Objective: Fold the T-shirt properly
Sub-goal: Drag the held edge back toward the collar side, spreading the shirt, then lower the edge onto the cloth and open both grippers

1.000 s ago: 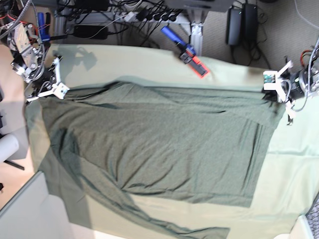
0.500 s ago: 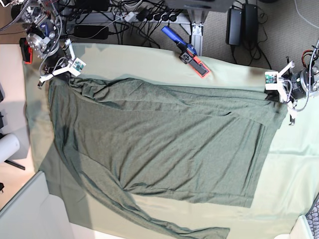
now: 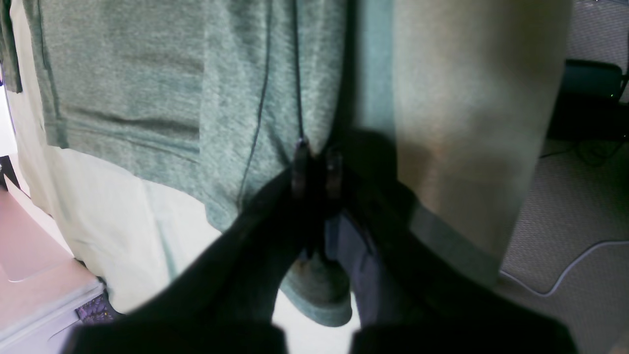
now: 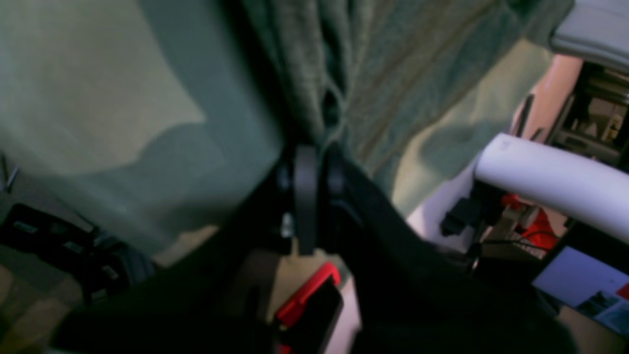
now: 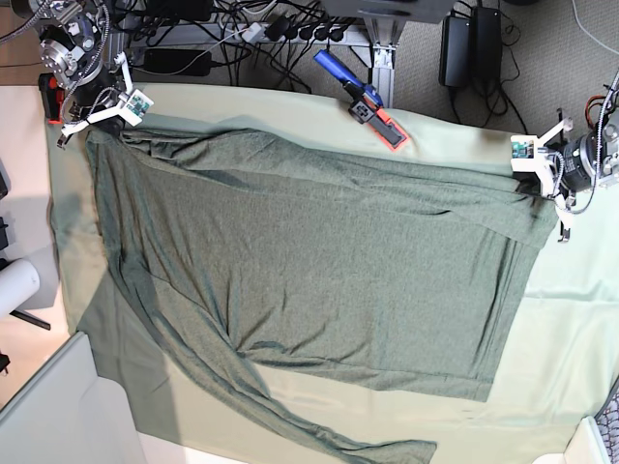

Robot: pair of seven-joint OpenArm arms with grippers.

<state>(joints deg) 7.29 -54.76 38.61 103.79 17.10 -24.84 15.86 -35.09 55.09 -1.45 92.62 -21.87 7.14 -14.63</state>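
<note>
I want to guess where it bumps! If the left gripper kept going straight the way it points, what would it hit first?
The left gripper is already shut on the T-shirt, so going straight on it would probably just push into more of that shirt lying on the table covering. Depth is hard to judge.

Two robot arms at far corners of the table. Right arm [image 5: 73, 58]: silver metal joints, black body, bundles of thin wires. White plastic bracket w/ small green-faced camera module near its gripper [image 5: 85, 121]. Left arm [image 5: 590, 159]: dark round housing, grey cables, white bracket w/ same sort of green module. Wrist views: each gripper's fingers [image 3: 299, 167] black, narrow, flat-sided; the right ones [image 4: 305, 187] blurred, matte black.
</note>
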